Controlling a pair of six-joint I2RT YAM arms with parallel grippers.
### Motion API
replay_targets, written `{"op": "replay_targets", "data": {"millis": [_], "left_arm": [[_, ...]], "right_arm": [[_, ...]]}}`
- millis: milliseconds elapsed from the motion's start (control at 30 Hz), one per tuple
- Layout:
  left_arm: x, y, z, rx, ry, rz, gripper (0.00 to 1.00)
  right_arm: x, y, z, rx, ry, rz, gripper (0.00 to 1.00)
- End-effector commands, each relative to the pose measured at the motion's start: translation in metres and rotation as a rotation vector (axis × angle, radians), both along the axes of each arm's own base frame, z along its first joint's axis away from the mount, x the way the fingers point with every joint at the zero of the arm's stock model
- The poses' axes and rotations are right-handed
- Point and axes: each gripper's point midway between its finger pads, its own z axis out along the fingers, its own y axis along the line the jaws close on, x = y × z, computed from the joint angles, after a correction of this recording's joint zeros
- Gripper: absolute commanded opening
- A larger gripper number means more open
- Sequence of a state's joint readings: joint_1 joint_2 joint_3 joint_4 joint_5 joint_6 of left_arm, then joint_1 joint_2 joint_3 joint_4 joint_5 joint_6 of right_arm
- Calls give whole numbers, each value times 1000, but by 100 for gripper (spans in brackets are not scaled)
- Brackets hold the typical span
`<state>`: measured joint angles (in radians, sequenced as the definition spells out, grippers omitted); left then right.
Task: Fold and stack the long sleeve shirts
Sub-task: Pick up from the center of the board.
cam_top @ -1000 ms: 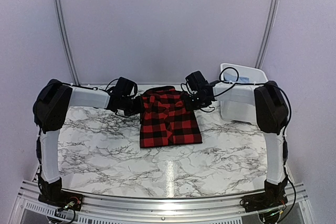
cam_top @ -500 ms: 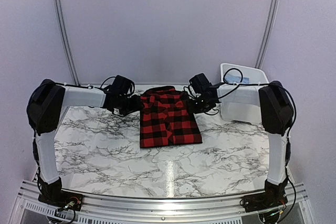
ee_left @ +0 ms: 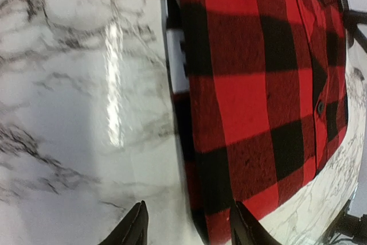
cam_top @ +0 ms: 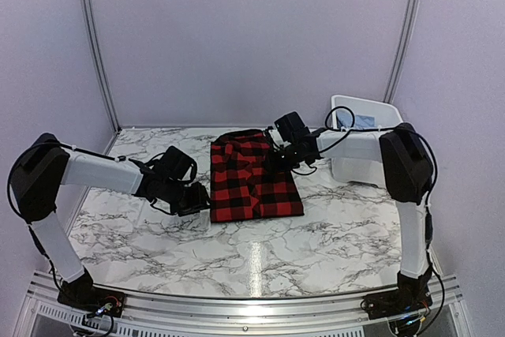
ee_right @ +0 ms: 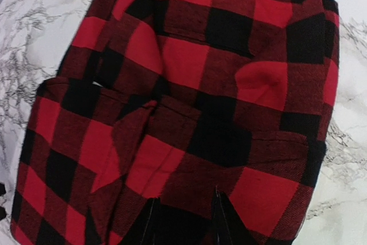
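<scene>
Shows, nearest, the left gripper (ee_left: 189, 225) at the eight o'clock edge of the folded red-and-black shirt (cam_top: 252, 183) on the bench (cam_top: 331, 234), jaws half open and empty, then the right gripper (ee_right: 184, 219) at its two o'clock, jaws narrowly parted over cloth, hold unclear.

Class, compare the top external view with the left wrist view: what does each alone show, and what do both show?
Only the top external view shows the white tub at the far right and the whole folded red-and-black shirt. Only the left wrist view shows a dark button on the shirt and the left gripper's fingertips standing apart at the shirt's edge. Both show the shirt lying on the marble table.
</scene>
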<state>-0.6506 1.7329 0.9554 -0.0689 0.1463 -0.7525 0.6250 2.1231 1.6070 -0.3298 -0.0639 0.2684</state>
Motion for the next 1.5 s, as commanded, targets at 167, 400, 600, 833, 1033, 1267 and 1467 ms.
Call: {"op": "replay_targets", "data": {"millis": [167, 400, 600, 833, 1033, 1267, 1467], "left_arm": [[-37, -23, -12, -30, 92, -31, 47], [-44, -35, -32, -18, 151, -5, 29], [-45, -33, -36, -24, 175, 49, 5], [-63, -19, -25, -15, 192, 29, 0], [-104, 11, -36, 22, 251, 1, 0], [-130, 35, -30, 10, 252, 12, 0], [-134, 36, -30, 11, 245, 2, 0]], "right_arm": [[25, -47, -44, -16, 52, -133, 27], [20, -48, -57, -13, 88, -129, 33], [13, -55, -37, -17, 63, -136, 40], [-24, -64, -11, 2, 42, -120, 53], [-72, -63, -1, 22, 40, -98, 56], [-152, -57, 9, 108, 81, -16, 53], [-211, -31, 19, 167, 125, 66, 46]]}}
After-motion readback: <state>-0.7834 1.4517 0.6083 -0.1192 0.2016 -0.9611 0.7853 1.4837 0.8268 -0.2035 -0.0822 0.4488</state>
